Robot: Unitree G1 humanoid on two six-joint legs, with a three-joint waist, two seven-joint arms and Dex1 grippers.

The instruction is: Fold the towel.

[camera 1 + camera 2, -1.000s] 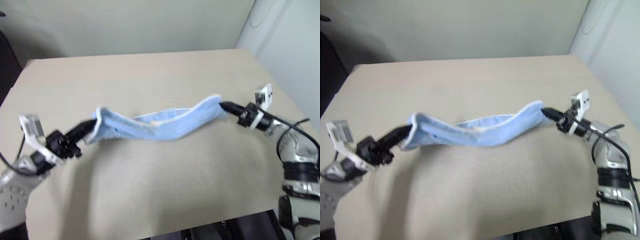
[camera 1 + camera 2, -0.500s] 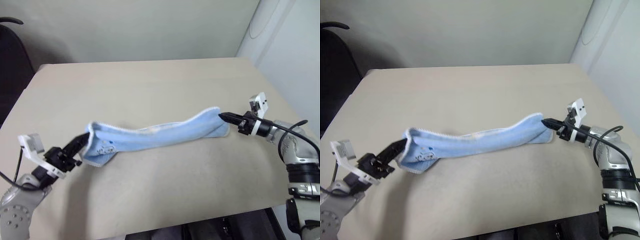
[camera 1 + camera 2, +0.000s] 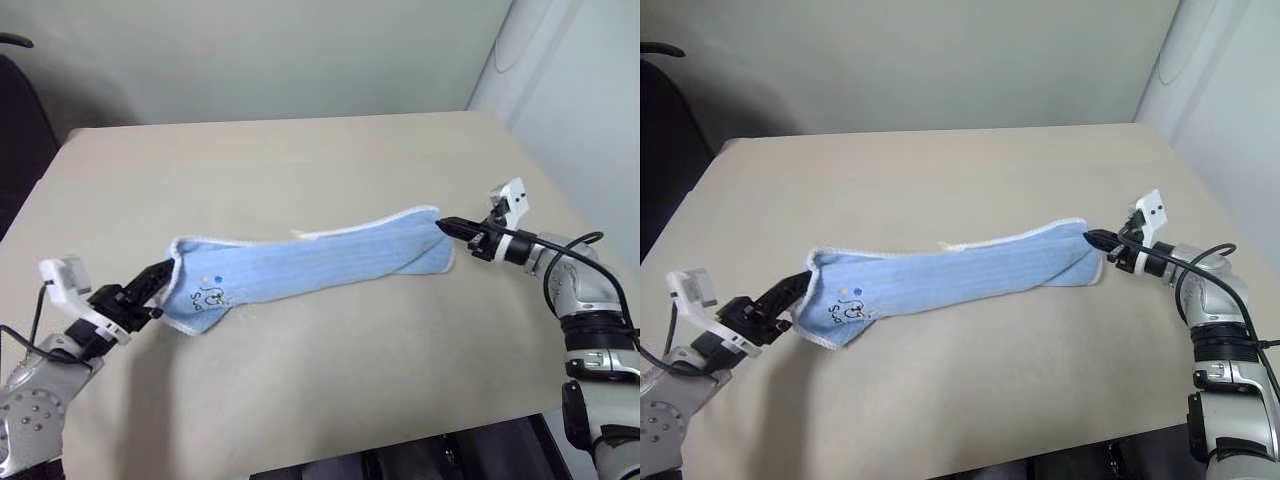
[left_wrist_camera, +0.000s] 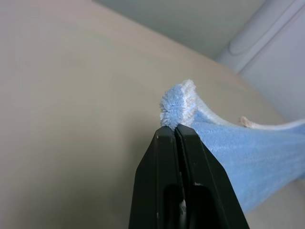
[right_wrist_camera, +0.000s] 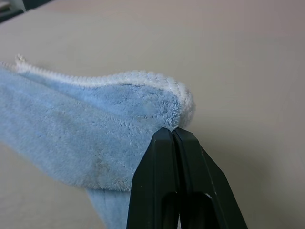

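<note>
Fold so far: while held doubled lengthwise over the table [image 3: 300, 390], the towel [image 3: 310, 265] is needing another fold.
Left hand [image 3: 168, 272]: pinching shut the nine-o'clock end.
Right hand [image 3: 444, 225]: pinching shut the three-o'clock end.

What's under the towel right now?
Bare tan table shows all around the towel, stretched between left gripper and right gripper. Anything beneath it is covered.

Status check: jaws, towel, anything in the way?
Left gripper and right gripper: jaws shut, each pinching one end of the towel. Towel stretched between them, doubled lengthwise, low over the table. Nothing in the way.
</note>
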